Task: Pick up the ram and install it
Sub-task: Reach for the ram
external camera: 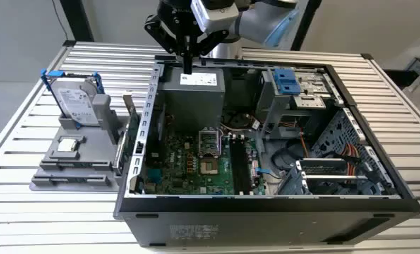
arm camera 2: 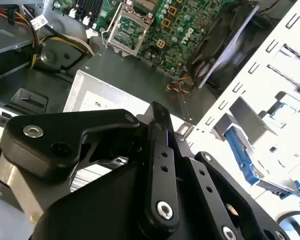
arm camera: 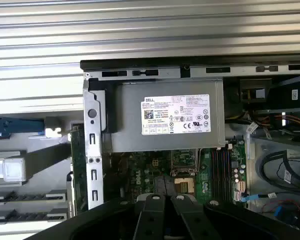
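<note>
The robot arm's gripper (external camera: 187, 67) hangs at the upper centre of the exterior view, above the rear edge of the open computer case (external camera: 266, 203) and its gray power supply (external camera: 195, 92). Its fingers are pressed together and hold nothing. An expansion card stands on edge in the gray fixture (external camera: 76, 169) on the exterior view's left, just beside the case wall, well apart from the gripper. The hard drive (external camera: 79, 103) and the processor chip (external camera: 69, 144) sit in the same fixture.
</note>
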Controlling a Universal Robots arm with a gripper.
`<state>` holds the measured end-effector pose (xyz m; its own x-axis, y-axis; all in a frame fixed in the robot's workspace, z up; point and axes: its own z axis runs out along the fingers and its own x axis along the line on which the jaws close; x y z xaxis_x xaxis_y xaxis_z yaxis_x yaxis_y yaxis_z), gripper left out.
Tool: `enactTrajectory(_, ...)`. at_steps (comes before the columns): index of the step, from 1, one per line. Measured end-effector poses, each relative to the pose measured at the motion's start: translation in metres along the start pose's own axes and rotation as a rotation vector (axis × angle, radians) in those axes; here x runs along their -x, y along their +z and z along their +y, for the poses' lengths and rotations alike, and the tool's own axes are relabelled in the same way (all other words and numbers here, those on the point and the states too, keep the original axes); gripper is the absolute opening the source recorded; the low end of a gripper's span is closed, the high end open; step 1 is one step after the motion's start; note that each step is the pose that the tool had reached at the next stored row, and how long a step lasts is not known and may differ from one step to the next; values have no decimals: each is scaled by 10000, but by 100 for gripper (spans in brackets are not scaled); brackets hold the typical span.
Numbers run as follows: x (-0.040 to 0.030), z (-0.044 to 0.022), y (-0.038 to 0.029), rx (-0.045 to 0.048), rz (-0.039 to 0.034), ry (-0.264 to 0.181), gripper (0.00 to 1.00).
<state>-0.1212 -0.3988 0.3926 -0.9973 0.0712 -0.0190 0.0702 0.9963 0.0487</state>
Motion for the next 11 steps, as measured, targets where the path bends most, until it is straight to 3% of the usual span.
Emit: enactTrajectory(11,-24,-1,-1,-1,11,0,0)
